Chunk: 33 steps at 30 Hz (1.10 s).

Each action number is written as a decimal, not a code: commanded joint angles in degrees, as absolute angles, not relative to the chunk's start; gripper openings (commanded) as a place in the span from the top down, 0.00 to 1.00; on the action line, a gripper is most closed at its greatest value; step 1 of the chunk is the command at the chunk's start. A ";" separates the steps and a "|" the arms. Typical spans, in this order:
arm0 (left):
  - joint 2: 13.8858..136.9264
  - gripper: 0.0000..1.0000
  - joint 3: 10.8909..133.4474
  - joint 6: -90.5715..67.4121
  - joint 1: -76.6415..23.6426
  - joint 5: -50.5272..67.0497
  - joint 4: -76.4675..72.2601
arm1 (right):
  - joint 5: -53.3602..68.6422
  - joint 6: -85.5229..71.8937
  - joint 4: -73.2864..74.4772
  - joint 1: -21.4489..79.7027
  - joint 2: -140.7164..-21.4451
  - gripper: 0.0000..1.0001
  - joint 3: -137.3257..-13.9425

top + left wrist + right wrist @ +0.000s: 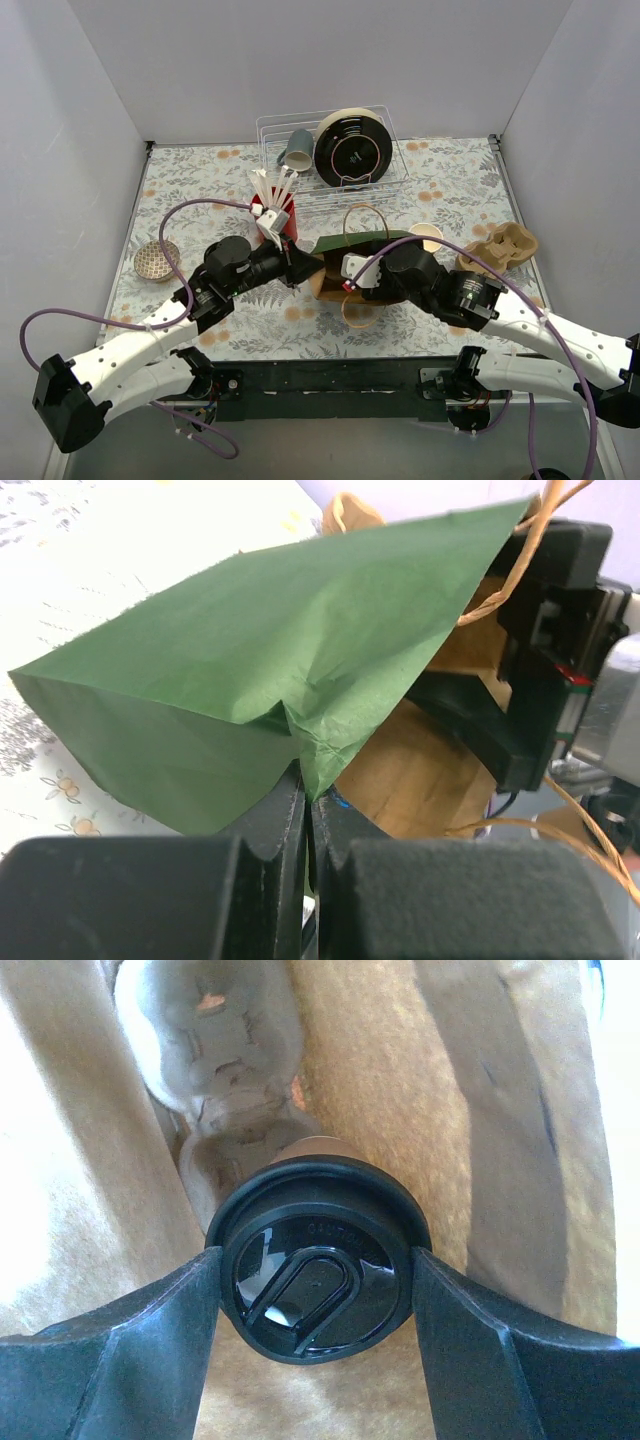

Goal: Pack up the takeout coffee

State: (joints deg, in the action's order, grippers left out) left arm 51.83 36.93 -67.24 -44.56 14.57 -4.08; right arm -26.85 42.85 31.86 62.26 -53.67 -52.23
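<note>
A paper bag [372, 240], green outside and brown inside, stands upright at mid-table. My left gripper [307, 785] is shut on the green edge of the bag [250, 650] and holds its mouth up. My right gripper [315, 1262] reaches inside the bag, its fingers pressed against both sides of the black lid of the takeout coffee cup [312, 1222]. Deeper in the bag, just beyond the cup, lies a grey pulp cup carrier [215, 1040]. From above, the cup is hidden by the bag and the right wrist [400, 268].
Right of the bag lie a second pulp carrier [500, 248] and a paper cup [427, 234]. A red cup of stirrers [275, 215] stands at its left. A wire rack [385, 180] at the back holds a grey cup [297, 148]. A round mesh disc [157, 260] lies far left.
</note>
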 commanded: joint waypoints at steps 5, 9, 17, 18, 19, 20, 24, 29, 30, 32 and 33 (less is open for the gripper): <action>50.54 1.00 36.56 -63.63 -46.49 13.10 -2.11 | -23.12 46.76 27.42 62.05 -52.91 0.82 -52.64; 50.89 1.00 37.17 -63.54 -46.49 13.10 -1.15 | -16.19 49.55 29.00 62.05 -51.33 0.82 -53.52; 50.54 1.00 38.67 -63.20 -46.49 12.40 1.58 | -11.17 51.59 36.38 62.23 -51.50 0.84 -55.20; 50.45 1.00 38.67 -62.85 -46.49 11.96 1.84 | -10.73 51.59 37.60 62.23 -51.59 0.84 -55.46; 50.45 1.00 38.67 -62.58 -46.49 11.69 1.85 | -10.37 51.42 38.57 62.23 -51.77 0.84 -56.16; 50.45 1.00 38.76 -61.88 -46.49 11.69 1.76 | -9.76 52.29 39.80 62.23 -52.46 0.85 -56.42; 51.06 1.00 39.55 -61.52 -46.49 12.13 1.76 | -12.47 54.05 42.98 62.23 -53.96 0.87 -57.39; 52.03 1.00 40.87 -61.61 -46.49 12.83 2.37 | -15.11 56.42 44.12 62.23 -56.16 0.88 -59.67; 51.86 1.00 40.78 -61.70 -46.49 12.92 2.37 | -14.77 57.03 44.03 62.23 -56.51 0.88 -60.55; 51.33 1.00 40.43 -61.44 -46.49 12.92 2.37 | -15.38 57.30 44.12 62.31 -57.91 0.87 -61.08; 50.98 1.00 40.17 -61.17 -46.49 13.01 2.55 | -16.42 57.13 43.69 62.31 -58.27 0.88 -61.34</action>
